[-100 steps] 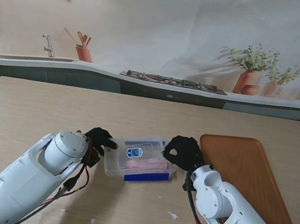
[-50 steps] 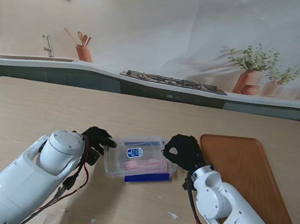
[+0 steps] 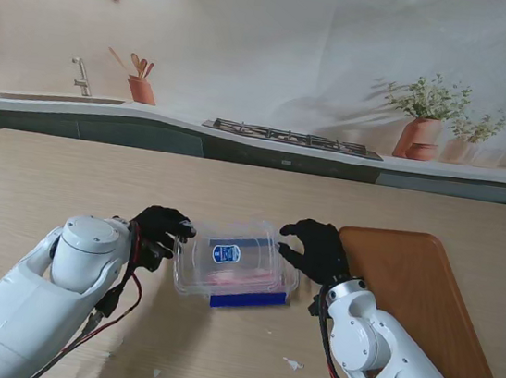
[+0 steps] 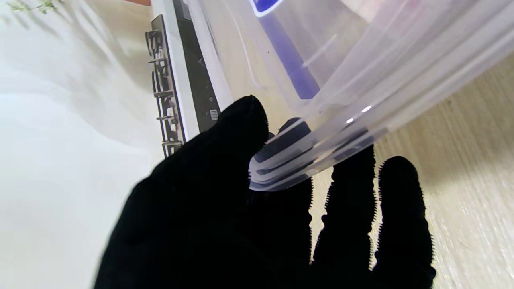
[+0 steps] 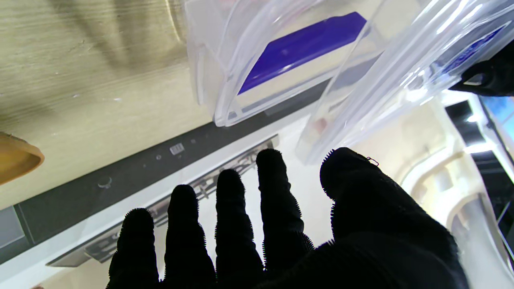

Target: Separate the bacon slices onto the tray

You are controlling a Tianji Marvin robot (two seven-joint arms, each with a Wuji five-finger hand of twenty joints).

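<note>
Centre of the stand view: lid (image 3: 238, 248) now tilted up off the clear box (image 3: 253, 293); a second ago it lay flat and shut. My left hand (image 3: 161, 232) pinches the lid's left edge between thumb and fingers. My right hand (image 3: 312, 249) sits at the lid's right edge, fingers spread; actual grip I cannot tell. Bacon (image 3: 232, 280) shows pink inside the box, untouched. Tray (image 3: 424, 305), right of frame, bare. Judgement: box is opening, so slices become reachable next.
</note>
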